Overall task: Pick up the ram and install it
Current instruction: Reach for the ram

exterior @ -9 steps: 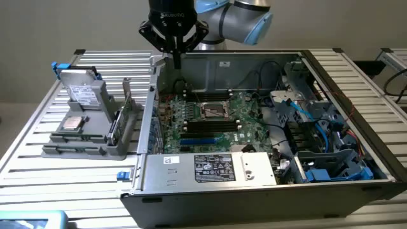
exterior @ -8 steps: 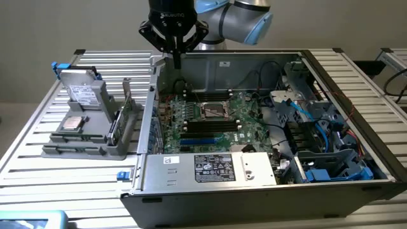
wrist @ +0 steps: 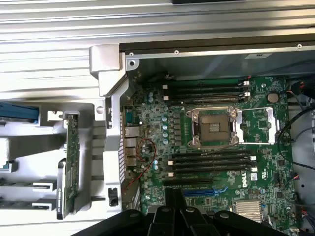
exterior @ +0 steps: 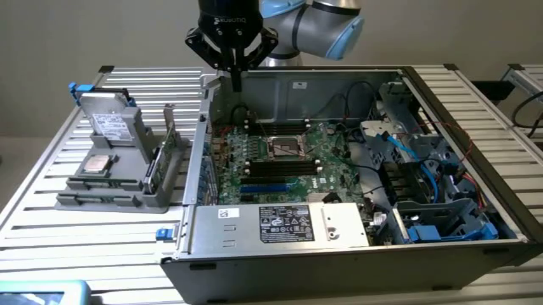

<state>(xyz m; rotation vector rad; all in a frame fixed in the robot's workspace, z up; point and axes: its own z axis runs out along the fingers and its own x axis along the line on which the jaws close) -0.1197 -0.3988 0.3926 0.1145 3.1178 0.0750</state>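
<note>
My gripper (exterior: 236, 81) hangs shut above the rear left corner of the open computer case (exterior: 339, 254), with nothing between its fingers. In the wrist view its shut fingertips (wrist: 175, 196) point down over the green motherboard (wrist: 157, 118), close to the lower bank of long black memory slots (wrist: 211, 162). A second bank of slots (wrist: 206, 89) lies on the other side of the processor socket (wrist: 214, 129). In the exterior view the slots (exterior: 284, 166) lie in the middle of the case. The ram is in the grey parts holder.
A grey parts holder (exterior: 110, 197) stands on the slatted table at the exterior view's left, carrying a hard drive (exterior: 110, 121) and an upright green card with a metal bracket (exterior: 161, 159) (wrist: 72, 147). Cables and a drive cage (exterior: 441, 222) crowd the case's right side.
</note>
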